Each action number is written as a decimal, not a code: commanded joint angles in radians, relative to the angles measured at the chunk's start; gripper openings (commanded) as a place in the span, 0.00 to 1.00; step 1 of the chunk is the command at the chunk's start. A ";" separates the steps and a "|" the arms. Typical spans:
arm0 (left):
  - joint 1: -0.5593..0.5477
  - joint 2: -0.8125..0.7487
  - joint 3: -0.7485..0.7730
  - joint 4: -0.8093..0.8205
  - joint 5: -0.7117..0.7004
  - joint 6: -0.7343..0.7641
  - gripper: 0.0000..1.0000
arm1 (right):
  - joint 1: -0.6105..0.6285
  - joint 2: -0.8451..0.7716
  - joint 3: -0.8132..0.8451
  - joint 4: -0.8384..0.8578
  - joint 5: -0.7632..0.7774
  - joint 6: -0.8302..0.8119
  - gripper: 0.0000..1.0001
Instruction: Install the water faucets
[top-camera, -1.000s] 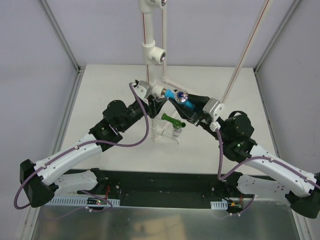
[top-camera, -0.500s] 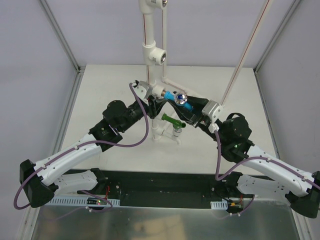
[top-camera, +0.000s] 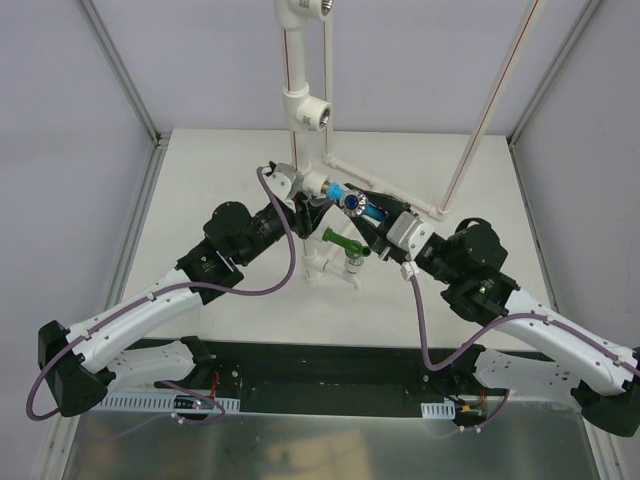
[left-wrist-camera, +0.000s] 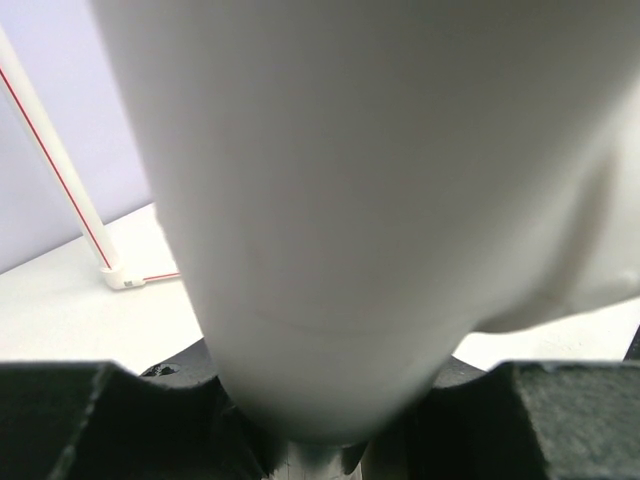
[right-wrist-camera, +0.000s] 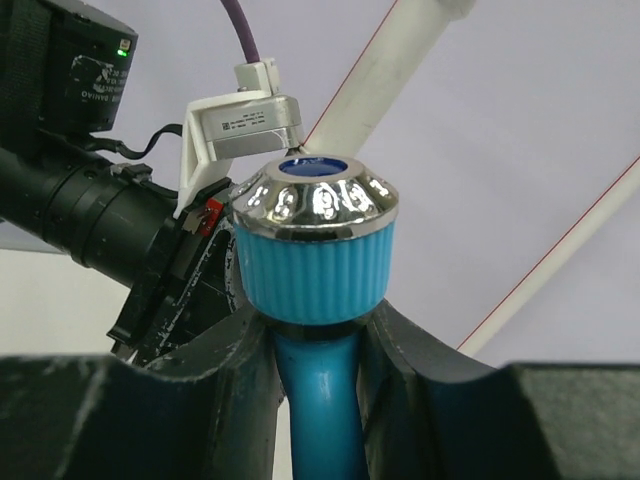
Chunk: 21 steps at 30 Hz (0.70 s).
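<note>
The light blue faucet (right-wrist-camera: 315, 265) is grasped by its stem, just under the ribbed cap, in the right pincer (right-wrist-camera: 315, 385). It is held in the air over the middle of the table (top-camera: 200, 170), beside the white pipe stand (top-camera: 300, 110). The left pincer (top-camera: 312, 200) is clenched on that pipe. The dark green faucet (top-camera: 345, 240) appears seated on a low fitting of the pipe stand. The blue one is judged light, rigid plastic with a slick chrome top; the stem or ribbed cap is preferred for hold.

Ribbed light-blue plastic faucet (right-wrist-camera: 315, 285) with mirror-shiny chrome cap (right-wrist-camera: 315, 205); smooth matt white pipe (left-wrist-camera: 350, 200)
</note>
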 joint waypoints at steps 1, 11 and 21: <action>-0.020 -0.051 -0.019 -0.088 0.086 -0.245 0.00 | -0.002 0.035 0.070 -0.219 -0.051 -0.179 0.00; -0.020 -0.108 -0.040 -0.125 0.124 -0.249 0.00 | -0.004 0.091 0.098 -0.287 -0.105 -0.385 0.00; -0.020 -0.129 -0.045 -0.153 0.172 -0.247 0.00 | -0.004 0.127 0.107 -0.250 -0.165 -0.372 0.00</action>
